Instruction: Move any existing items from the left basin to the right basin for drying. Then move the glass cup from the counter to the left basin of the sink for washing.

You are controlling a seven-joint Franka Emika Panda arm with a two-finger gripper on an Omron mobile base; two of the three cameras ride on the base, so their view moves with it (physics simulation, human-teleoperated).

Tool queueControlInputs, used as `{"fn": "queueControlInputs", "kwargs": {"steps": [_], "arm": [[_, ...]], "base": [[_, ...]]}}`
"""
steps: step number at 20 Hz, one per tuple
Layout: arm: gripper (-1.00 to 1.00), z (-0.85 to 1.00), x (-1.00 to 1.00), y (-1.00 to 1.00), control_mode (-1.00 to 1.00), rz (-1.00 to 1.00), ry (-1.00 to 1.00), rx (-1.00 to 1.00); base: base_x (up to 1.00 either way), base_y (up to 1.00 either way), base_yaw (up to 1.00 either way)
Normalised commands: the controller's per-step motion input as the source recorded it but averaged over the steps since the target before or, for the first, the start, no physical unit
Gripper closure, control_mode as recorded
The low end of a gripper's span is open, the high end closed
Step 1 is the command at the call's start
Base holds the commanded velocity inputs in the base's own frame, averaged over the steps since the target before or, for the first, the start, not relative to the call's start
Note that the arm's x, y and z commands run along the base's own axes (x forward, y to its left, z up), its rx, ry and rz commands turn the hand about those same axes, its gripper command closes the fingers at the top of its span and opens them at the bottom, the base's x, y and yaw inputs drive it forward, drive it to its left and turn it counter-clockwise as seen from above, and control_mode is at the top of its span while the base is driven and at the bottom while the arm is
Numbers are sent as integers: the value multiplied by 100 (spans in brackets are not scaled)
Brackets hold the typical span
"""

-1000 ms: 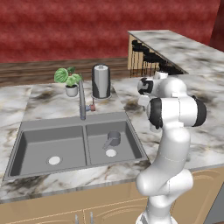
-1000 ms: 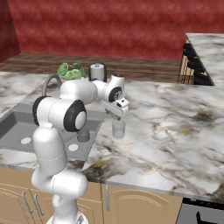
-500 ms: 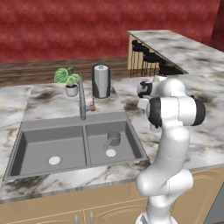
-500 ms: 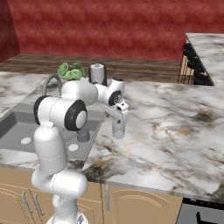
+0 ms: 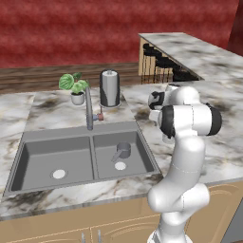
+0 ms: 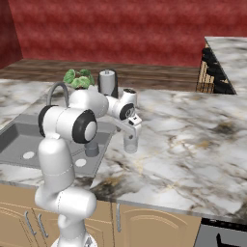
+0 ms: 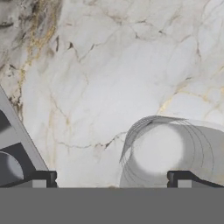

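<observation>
Glass cup [image 6: 130, 144] stands upright on marble counter [image 6: 193, 144], right of sink [image 5: 52, 142], not yet lifted. Grey handled cup [image 5: 122, 151] already sits in narrower right basin [image 5: 137, 152], near its drain; wider left basin [image 5: 33, 156] holds nothing but its drain. First half of task looks done. Fingers [image 7: 113, 178] spread wide, released, poised just above glass cup, which sits off-centre toward right tip in hand view. Left to do: descend, grasp, carry glass cup into left basin.
</observation>
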Motion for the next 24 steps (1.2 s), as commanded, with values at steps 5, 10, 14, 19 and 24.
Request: {"fn": "queueControlInputs", "kwargs": {"steps": [5, 10, 14, 19, 24], "arm": [[-100, -16, 0, 0, -100, 0, 0, 0], [-100, -16, 0, 0, -100, 0, 0, 0], [-100, -18, 0, 0, -100, 0, 0, 0], [100, -18, 0, 0, -100, 0, 0, 0], [100, -1, 0, 0, -100, 0, 3, 0]], "base": [[0, 0, 0], [0, 0, 0], [0, 0, 0], [0, 0, 0], [0, 0, 0]]}}
